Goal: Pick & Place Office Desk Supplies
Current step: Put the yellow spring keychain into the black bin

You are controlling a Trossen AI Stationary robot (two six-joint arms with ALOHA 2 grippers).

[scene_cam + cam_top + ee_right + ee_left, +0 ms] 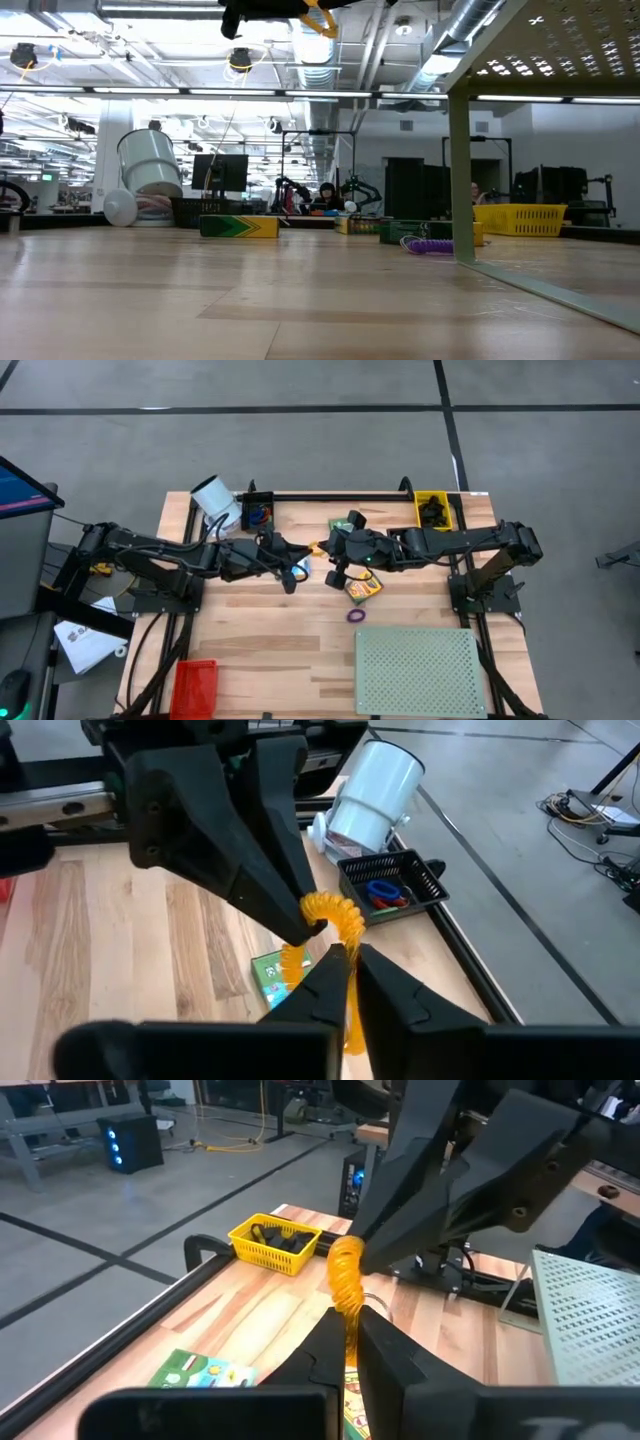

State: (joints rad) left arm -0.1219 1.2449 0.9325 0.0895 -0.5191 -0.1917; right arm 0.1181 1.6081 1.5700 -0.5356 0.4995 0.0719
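- The left gripper (308, 549) and the right gripper (326, 548) meet tip to tip above the middle of the bench (260, 640), both raised clear of the wood.
- Between them hangs an orange ring (346, 1277), a coiled band. Each gripper has its fingers closed down narrowly on it (the wrist views show both pairs pinching the same coil from opposite sides).
- A yellow-orange crayon box (364, 587) lies on the bench just below the right gripper, and a green box (340, 524) sits near the back edge.
- A purple ring (356, 615) rests alone on the wood, between the crayon box and the pale green perforated board (418, 670).
- Black clips fill the yellow basket (432, 510) at the back right corner.
- A black basket (390, 883) at the back left holds blue and orange rings, beside a tipped white cylinder (215, 501).
- A red bin (195, 685) sits at the front left corner.
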